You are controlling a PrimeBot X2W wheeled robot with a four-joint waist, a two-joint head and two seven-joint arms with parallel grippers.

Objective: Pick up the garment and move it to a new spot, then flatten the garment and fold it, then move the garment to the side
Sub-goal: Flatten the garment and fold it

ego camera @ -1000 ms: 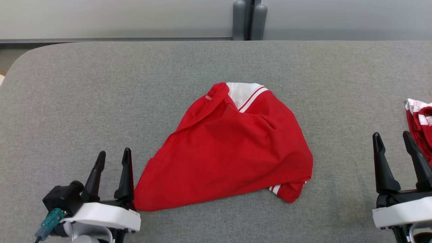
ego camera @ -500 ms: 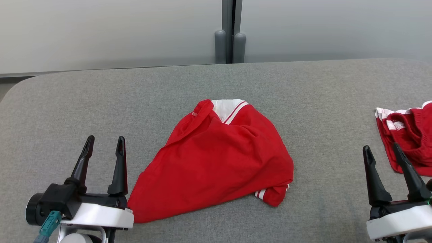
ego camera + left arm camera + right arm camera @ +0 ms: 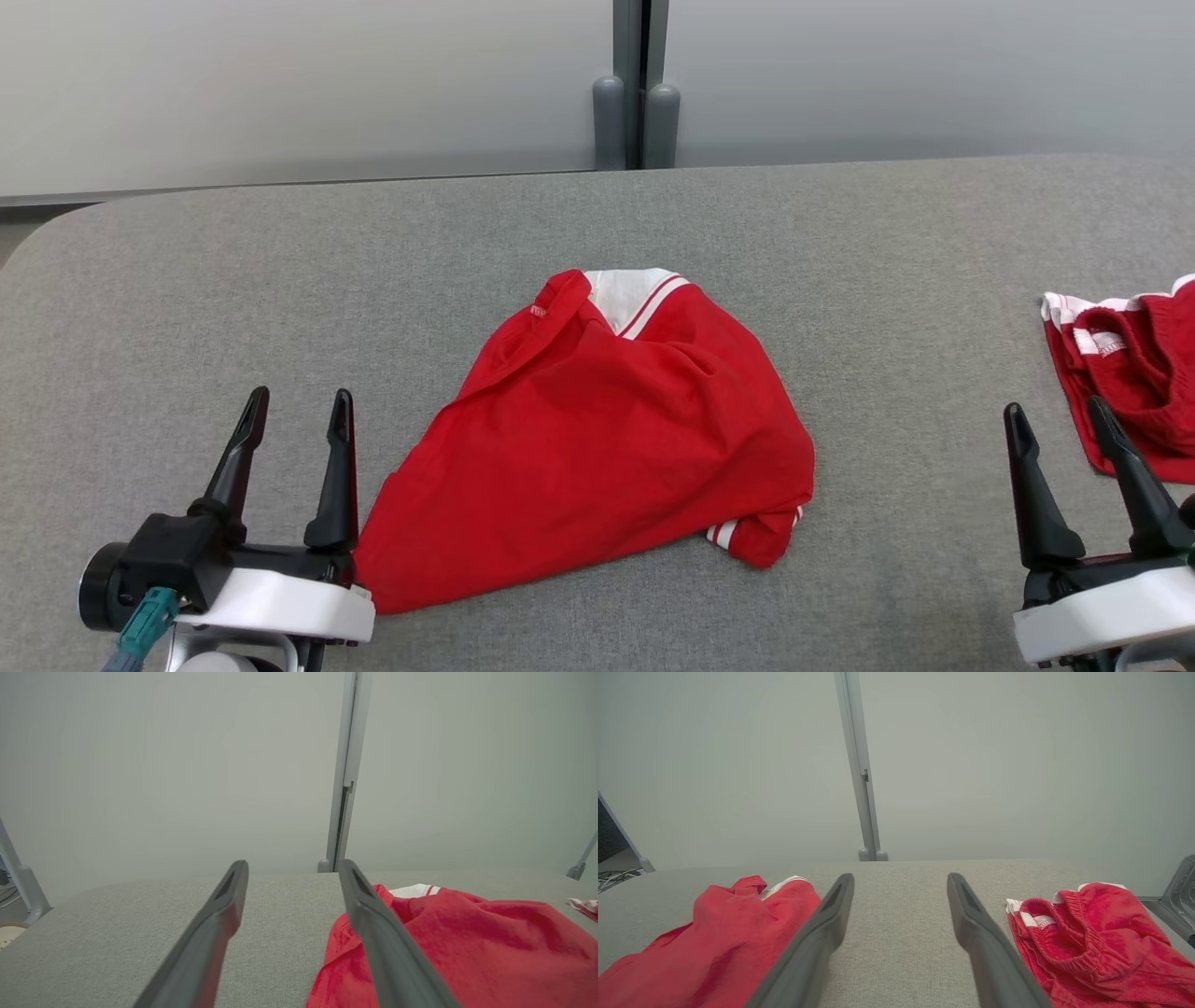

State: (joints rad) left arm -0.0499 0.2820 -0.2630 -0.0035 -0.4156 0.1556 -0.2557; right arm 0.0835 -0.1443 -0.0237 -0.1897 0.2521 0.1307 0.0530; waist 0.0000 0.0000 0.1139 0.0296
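Your left gripper (image 3: 299, 399) and right gripper (image 3: 1055, 411) both stand with fingers apart, holding nothing. The red shirt (image 3: 607, 439) lies crumpled in the middle of the table (image 3: 840, 233), so I judge that picking up, flattening, folding and moving aside are all left.

Bare table (image 3: 233, 280) left of the garment (image 3: 597, 439); red cloth (image 3: 1134, 373) crowds the right.
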